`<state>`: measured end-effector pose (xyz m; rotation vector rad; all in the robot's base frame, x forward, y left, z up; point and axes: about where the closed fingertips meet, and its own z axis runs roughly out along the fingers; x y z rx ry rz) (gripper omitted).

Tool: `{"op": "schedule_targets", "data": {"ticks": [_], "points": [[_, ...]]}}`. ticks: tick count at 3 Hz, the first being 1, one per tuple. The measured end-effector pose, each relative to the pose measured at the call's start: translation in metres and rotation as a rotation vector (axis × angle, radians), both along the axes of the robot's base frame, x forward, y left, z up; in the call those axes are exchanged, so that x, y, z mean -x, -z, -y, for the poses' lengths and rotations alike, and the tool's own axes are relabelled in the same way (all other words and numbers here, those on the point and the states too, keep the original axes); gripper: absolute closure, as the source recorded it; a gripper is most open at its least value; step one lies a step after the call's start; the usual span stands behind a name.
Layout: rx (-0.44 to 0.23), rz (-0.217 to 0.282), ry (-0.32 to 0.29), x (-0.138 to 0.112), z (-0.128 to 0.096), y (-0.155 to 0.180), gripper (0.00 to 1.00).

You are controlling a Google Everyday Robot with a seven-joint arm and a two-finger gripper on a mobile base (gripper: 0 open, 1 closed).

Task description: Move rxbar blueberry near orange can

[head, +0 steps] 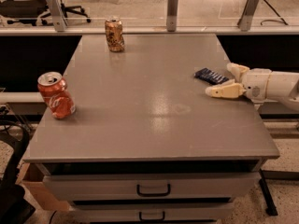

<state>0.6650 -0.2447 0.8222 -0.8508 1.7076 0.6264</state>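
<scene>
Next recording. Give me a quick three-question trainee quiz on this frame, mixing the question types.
1. True or false: the rxbar blueberry lies right beside the orange can.
2. Where is the gripper? A) above the far left corner; B) at the right edge of the table, by the bar; C) below the tabletop.
3. How many cans are on the table?

Key
1. False: the bar is near the right edge and the can is at the far left.
2. B, with its fingers open.
3. Two: the orange can and the red Coca-Cola can.
</scene>
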Motion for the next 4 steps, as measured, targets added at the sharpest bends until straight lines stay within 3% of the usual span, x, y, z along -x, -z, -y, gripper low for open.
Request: {"op": "schedule_targets", "data": {"ticks": [2, 3, 4], "points": [[0.0, 0.0, 0.0, 0.0, 0.0, -0.0055, 0.87], [0.0, 0.0, 0.0, 0.0, -0.0002, -0.0059, 1.0], [0.0, 0.0, -0.001, -0.0001, -0.0003, -0.0059, 1.0]]}}
